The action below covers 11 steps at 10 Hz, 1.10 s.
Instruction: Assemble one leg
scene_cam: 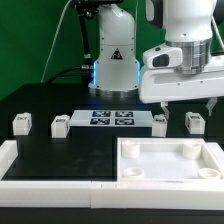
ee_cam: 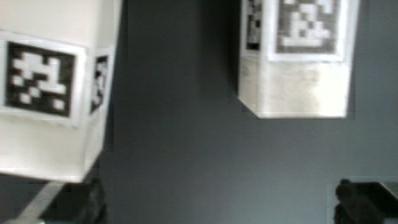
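ext view: front-on, raised, whole table; wrist view: down, v close; shared: two legs.

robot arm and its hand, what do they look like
Glossy white rounded arm; boxy white hand with dark fingertips. The white base bears a black triangle mark and glows blue at its foot. Thin pale cables hang behind it.

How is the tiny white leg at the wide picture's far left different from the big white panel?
The leg is a small stubby block; the panel is far bigger, flat and tray-like. The leg carries black-and-white tags; the panel shows none. The panel has round holes near its corners; the leg shows none. Both are white and sit on the black table.
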Tool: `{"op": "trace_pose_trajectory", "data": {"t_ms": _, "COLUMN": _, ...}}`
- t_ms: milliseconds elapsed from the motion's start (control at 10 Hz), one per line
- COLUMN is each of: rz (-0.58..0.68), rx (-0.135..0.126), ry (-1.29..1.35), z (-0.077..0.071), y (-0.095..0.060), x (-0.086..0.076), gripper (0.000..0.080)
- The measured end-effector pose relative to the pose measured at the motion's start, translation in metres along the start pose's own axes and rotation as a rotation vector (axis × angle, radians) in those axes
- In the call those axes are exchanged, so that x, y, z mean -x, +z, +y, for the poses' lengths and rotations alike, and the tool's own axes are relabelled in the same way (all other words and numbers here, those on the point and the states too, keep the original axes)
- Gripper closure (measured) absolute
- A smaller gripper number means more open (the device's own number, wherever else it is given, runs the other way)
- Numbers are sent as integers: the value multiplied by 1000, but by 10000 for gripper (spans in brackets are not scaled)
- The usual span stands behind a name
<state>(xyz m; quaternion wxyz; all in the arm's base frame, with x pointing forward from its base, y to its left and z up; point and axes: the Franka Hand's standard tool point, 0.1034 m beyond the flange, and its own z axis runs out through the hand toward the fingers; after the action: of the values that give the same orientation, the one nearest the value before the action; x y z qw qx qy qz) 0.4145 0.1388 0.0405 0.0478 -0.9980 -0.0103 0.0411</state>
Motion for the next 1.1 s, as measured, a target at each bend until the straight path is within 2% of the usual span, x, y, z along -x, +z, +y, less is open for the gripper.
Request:
{"op": "trace_pose_trajectory", "data": {"t_ms": 200, "rz": -9, "rx": 1, "ry": -4, "z": -1, "y": 0, "x": 1, "gripper": 150}}
{"op": "trace_pose_trajectory", "data": {"t_ms": 300, "rz": -103, "rx": 9, "ry": -10, "z": 1, "y": 0, "x": 7, "gripper": 150}}
{"op": "trace_pose_trajectory", "data": {"t_ms": 400, "rz": -171, "rx": 11, "ry": -6, "z": 0, "y": -1, "x": 5, "gripper": 150}}
{"op": "trace_pose_trajectory", "data": {"t_ms": 500, "rz": -267, "rx": 32, "ry": 30, "z": -4, "y": 0, "x": 13, "gripper": 150}}
{"op": "trace_pose_trajectory", "data": {"t_ms": 600, "rz": -343, "rx": 65, "ry": 57, "z": -11, "y": 4, "x": 22, "gripper": 150}}
{"op": "trace_pose_trajectory", "data": {"t_ms": 700, "rz": -458, "rx": 87, "ry": 64, "z": -16, "y": 10, "x": 33, "gripper": 150}}
{"op": "trace_pose_trajectory", "data": {"t_ms": 900, "rz": -641, "rx": 101, "ry": 64, "z": -22, "y": 17, "x": 38, "gripper": 150}}
{"op": "trace_pose_trajectory", "data": {"t_ms": 1100, "rz": -853, "rx": 97, "ry": 63, "z": -24, "y": 19, "x": 41, "gripper": 150}}
